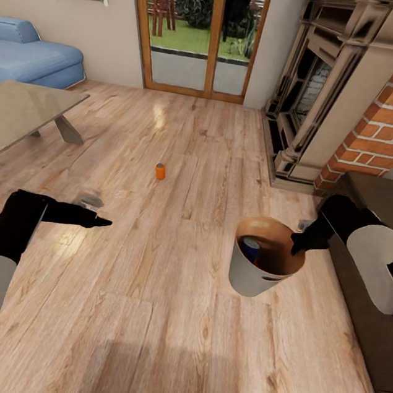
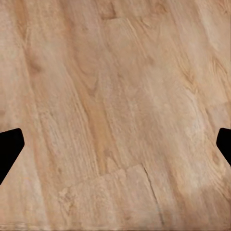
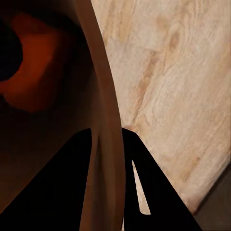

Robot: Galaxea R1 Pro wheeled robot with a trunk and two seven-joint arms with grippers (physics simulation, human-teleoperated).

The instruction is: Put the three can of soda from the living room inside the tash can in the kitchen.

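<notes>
Notably, tapered off-white trash can point(image 1: 254, 278) (brown-lined)

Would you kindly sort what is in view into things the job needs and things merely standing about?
Job:
- orange can on the floor
- blue can in the trash can
- right claw on its rim

Bystanders:
- blue sofa
- glass table
- fireplace

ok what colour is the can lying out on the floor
Orange, with a grey top; the can shows best in the head view.
</notes>
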